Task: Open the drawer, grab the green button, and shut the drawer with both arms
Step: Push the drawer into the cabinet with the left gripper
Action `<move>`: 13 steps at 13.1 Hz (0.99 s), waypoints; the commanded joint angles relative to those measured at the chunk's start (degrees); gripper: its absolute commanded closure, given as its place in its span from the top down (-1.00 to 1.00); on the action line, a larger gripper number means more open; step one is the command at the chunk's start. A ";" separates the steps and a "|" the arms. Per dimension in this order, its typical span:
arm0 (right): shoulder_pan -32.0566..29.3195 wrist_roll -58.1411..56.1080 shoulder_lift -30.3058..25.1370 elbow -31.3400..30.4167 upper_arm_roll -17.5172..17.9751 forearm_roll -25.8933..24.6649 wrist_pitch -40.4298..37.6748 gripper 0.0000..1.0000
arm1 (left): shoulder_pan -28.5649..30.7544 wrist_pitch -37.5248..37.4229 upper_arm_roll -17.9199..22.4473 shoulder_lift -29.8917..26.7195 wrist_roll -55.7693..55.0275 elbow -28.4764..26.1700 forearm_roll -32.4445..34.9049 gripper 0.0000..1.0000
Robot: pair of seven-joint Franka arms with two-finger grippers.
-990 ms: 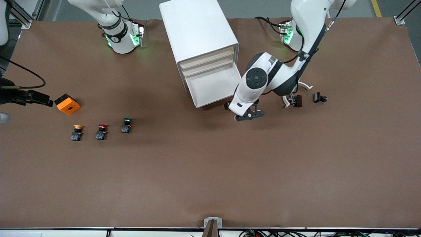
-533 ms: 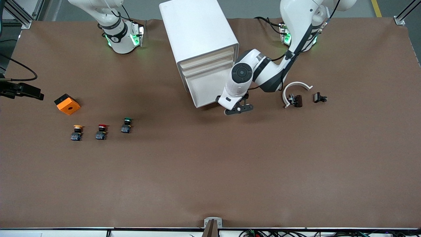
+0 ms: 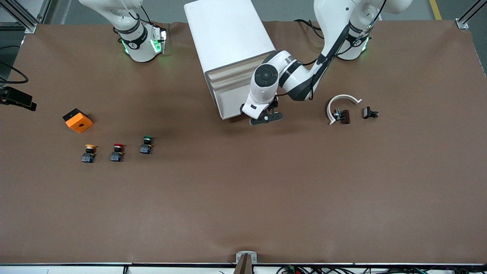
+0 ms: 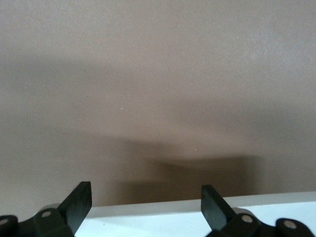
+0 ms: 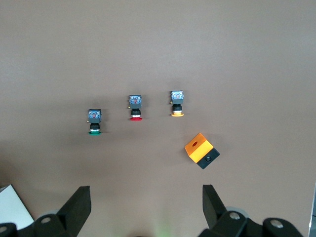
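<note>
My left claw [image 3: 262, 118] hangs spread wide and empty at the open drawer's front edge [image 3: 230, 114]. My right claw [image 5: 146, 210] waits high, fingers parted, holding nothing. The green button [image 3: 146, 145] stands on the table at the drawer's eight o'clock, beside the red button [image 3: 117, 152].

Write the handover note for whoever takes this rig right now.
Left gripper: fingers open, holding nothing, at the front edge of the white drawer cabinet, whose bottom drawer is still well open.
Right gripper: open, empty, up over the right arm's end of the table, looking down on the buttons.
Green button: on the table, untouched, in a row beside the red button and yellow button; orange block close by.
Done: no pick visible.
Left: take the green button, finish closing the drawer.
</note>
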 commanded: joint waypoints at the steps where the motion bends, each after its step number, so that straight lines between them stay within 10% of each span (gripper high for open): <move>1: -0.93 -0.87 -0.61 0.06 0.68 1.01 -0.91 1.00 | -2.83 0.24 0.22 1.47 -3.33 1.44 0.89 1.00; 13: -0.40 -7.11 -3.42 -0.03 1.03 2.07 -1.88 1.00 | -7.67 -0.64 -1.45 3.13 -13.28 4.43 -1.73 1.00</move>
